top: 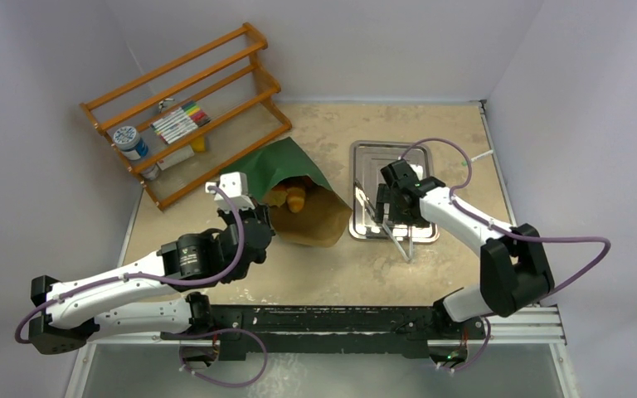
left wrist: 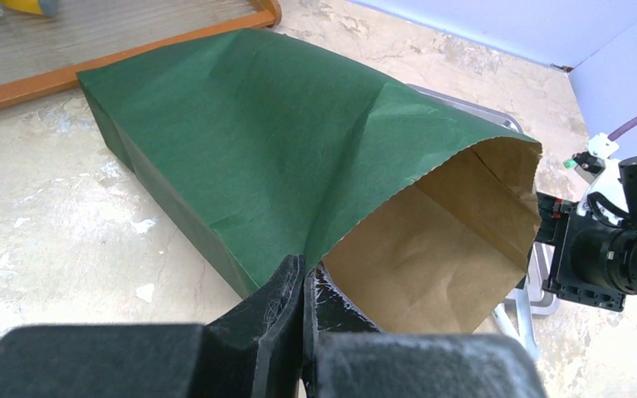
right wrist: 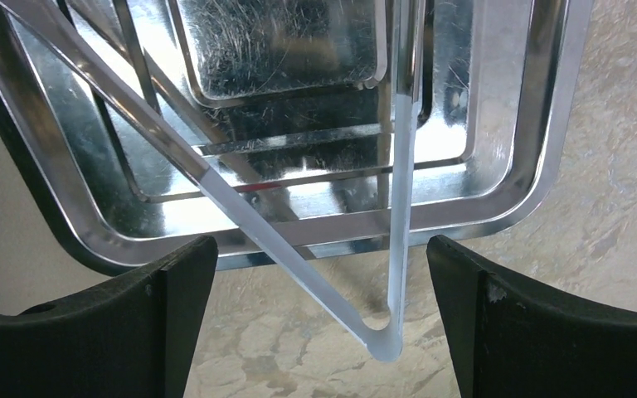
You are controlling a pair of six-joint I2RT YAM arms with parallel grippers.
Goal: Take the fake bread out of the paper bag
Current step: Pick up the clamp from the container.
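Paper bag [top: 286, 166] lies on its side, mouth open toward the arms; fake bread [top: 292, 197] sits just inside the mouth, orange and yellow pieces, count unclear. Left gripper [left wrist: 303, 286] is pinched tight on the bag's mouth rim at its near-left corner, holding the top flap up so the mouth gapes; left wrist view shows only brown lining, no bread. Right of the bag is the tray [top: 381, 157]; right gripper [right wrist: 322, 249] is spread wide with nothing in it, straddling the hinge end of the tongs [right wrist: 398, 207], which stick out past the tray's rim. Step in hand is likely grabbing the tongs; close squarely across both arms just above the hinge — not so hard the tips shut; left should hold the rim steady and high so the tips enter the bag without crushing paper.
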